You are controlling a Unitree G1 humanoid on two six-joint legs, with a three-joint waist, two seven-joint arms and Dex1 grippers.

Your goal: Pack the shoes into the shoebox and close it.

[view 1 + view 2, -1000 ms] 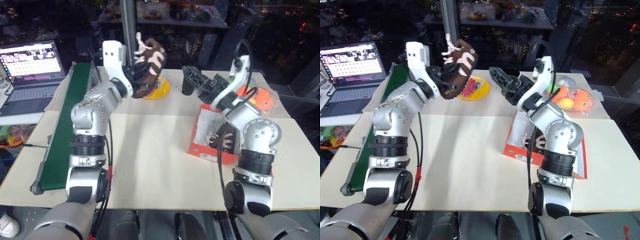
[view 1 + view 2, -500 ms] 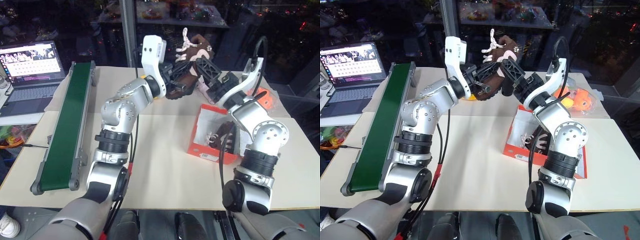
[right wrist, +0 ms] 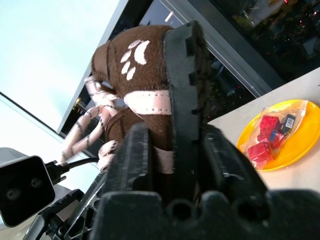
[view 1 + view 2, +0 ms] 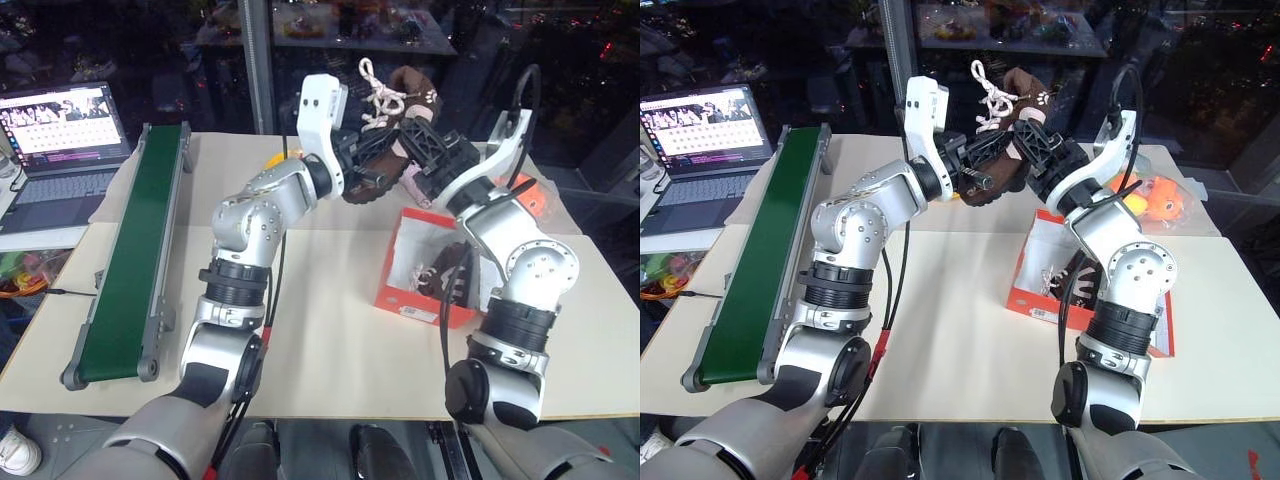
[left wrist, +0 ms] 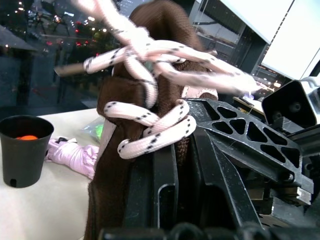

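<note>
The desk (image 4: 300,330) fills the middle of the head view, and right of centre on it stands the shoebox (image 4: 425,265), red-orange, its white inside exposed and not yet closed. One dark brown shoe (image 4: 455,280) with pale laces already lies in the shoebox, partly hidden behind the right arm, so I judge the task about half done.

The second shoe (image 4: 385,155) is up in the air at upper centre of the frame, above and a little behind the shoebox's far edge, caught between both arms. The left gripper (image 4: 362,170) is clamped narrowly on the shoe's near part; the left wrist view shows its fingers pinching brown fabric under the looped laces. The right gripper (image 4: 428,152) has its fingers drawn in on either side of the sole, as the right wrist view shows, so it looks like a handover from left to right.

Left to do, by my reading: lower this shoe in beside the first one and fold the lid shut.
</note>
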